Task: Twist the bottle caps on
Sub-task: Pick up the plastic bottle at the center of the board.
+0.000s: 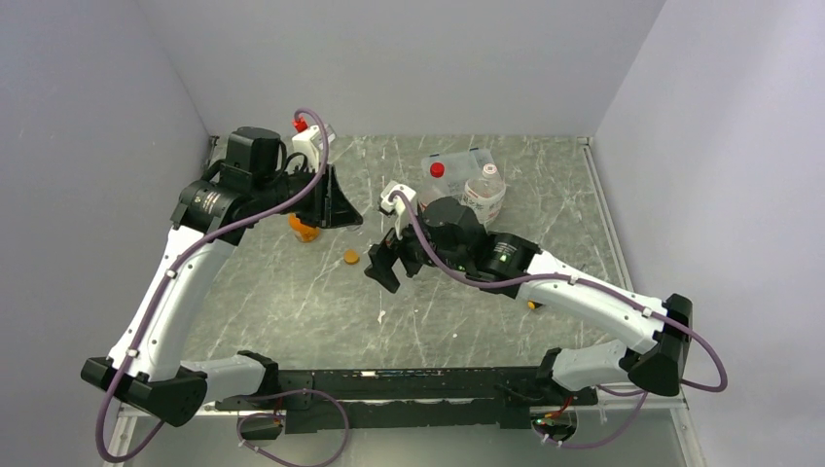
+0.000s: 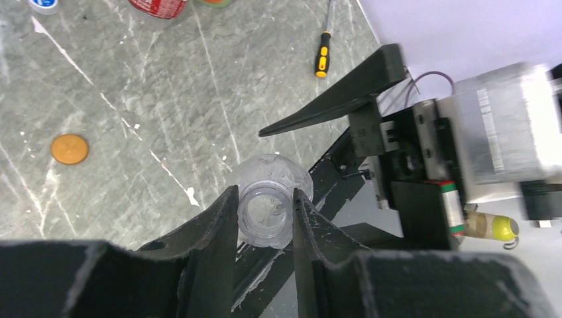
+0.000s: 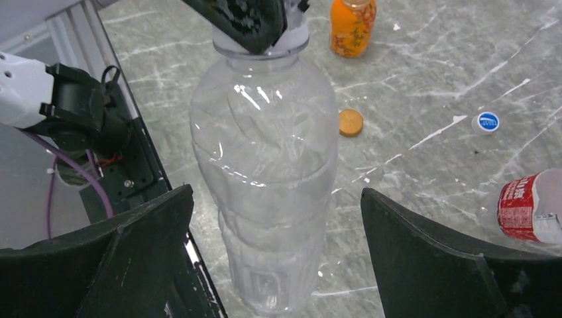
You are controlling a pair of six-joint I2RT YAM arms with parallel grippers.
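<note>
Orange cap (image 3: 350, 122) and blue-and-white cap (image 3: 488, 122) lie loose on the table (image 3: 424, 79), and no cap is being fitted. The task is therefore judged to be at an early stage.

**Grip.** The left gripper (image 2: 265, 199) is clamped on the neck of the clear bottle (image 3: 265, 165), one finger on each side just below the open, uncapped mouth. The right gripper (image 3: 276, 193) is spread wide and holds nothing. Its fingers flank the bottle's lower body at 3 and 9 o'clock without touching it.

**Layout, right wrist view.**
- The orange cap lies at 2 o'clock of the clear bottle's body.
- The orange bottle (image 3: 351, 30) stands at 1 o'clock near the top edge, apparently also uncapped.
- The red-labelled bottle (image 3: 530, 209) stands upright at 3 o'clock.

In the top view a red cap (image 1: 438, 169) shows at 1 o'clock of the right gripper. Whether it is screwed home cannot be told.

**Orientation.** The clear bottle's long axis runs from 6 to 12 o'clock in the right wrist view, base at 6 and neck at 12. The mouth faces straight into the left wrist camera, away from the table, so the bottle is judged to be near upright. Whether its base rests on the table cannot be told.

**Left to do.** A matching cap has to be picked up, seated on the held mouth and turned tight, and the other open bottles then capped.
</note>
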